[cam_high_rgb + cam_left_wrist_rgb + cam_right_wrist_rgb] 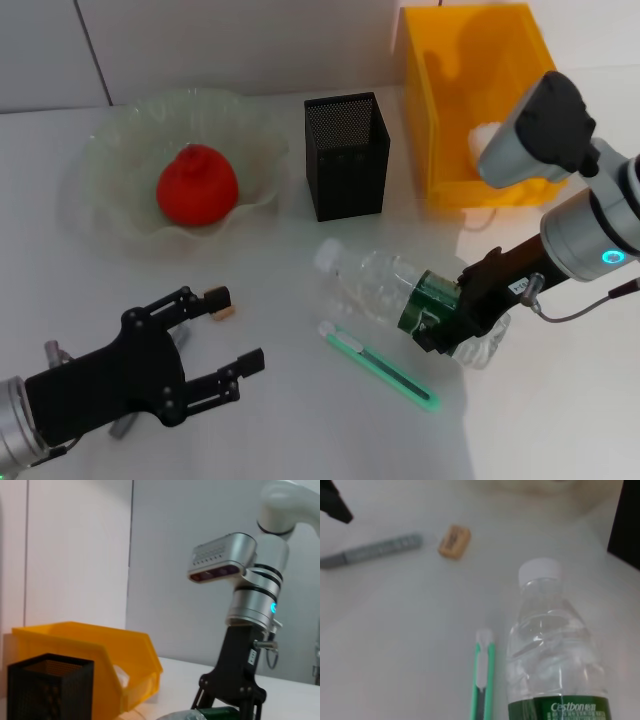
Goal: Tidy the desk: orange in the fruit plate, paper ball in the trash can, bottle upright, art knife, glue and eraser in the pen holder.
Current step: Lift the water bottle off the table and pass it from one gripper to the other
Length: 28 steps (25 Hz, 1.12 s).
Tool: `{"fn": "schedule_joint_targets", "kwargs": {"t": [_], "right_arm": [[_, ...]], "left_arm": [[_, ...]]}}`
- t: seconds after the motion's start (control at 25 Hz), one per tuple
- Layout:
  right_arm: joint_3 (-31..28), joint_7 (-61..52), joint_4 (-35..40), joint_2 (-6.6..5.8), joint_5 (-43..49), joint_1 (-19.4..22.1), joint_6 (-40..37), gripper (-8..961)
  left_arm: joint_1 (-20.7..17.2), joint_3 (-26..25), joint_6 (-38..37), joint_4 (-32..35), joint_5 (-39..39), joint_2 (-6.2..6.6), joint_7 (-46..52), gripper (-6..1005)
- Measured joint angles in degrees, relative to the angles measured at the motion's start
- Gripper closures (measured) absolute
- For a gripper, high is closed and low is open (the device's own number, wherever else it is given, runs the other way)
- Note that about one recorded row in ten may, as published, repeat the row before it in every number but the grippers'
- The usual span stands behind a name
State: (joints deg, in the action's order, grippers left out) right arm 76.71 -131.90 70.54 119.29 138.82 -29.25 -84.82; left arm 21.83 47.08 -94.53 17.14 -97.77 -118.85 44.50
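The clear bottle with a green label lies on its side on the table. My right gripper is shut on the bottle at the label, also seen in the left wrist view. A green art knife lies just in front of the bottle. The tan eraser sits by a fingertip of my open left gripper, low on the left. The grey glue lies mostly under that gripper. The orange rests in the glass fruit plate. The paper ball lies in the yellow trash can.
The black mesh pen holder stands upright between the plate and the trash can. The white table ends at a wall behind them. The right arm's silver wrist reaches in from the right edge, over the front of the trash can.
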Motion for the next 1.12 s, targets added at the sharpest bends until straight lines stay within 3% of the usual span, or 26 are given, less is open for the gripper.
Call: {"fn": "schedule_joint_targets", "kwargs": {"t": [0.16, 0.44, 0.76, 0.92, 1.12], "right_arm": [[-6.11, 8.18, -1.25, -0.09, -8.34, 3.01, -0.50, 186], [-15.64, 26.47, -9.95, -0.15, -20.92, 6.72, -0.78, 189], [-26.97, 42.46, -20.36, -0.22, -28.33, 5.89, -8.21, 191], [-27.96, 49.27, -26.00, -0.77, -33.13, 5.08, -12.00, 191], [-28.03, 52.72, -27.26, -0.34, -33.79, 4.57, -13.93, 191]], "left_arm": [[-1.27, 0.00, -0.78, -0.10, 6.01, -0.04, 0.07, 280], [-2.32, 0.02, -4.43, -3.89, 16.61, 0.08, 0.47, 282], [-0.95, -0.12, -7.65, -5.93, 22.32, -0.10, 13.60, 284], [0.54, -0.06, -10.75, -7.51, 23.47, 0.08, 18.53, 286], [2.18, 0.60, -10.94, -7.46, 22.74, 0.17, 22.26, 287]]}}
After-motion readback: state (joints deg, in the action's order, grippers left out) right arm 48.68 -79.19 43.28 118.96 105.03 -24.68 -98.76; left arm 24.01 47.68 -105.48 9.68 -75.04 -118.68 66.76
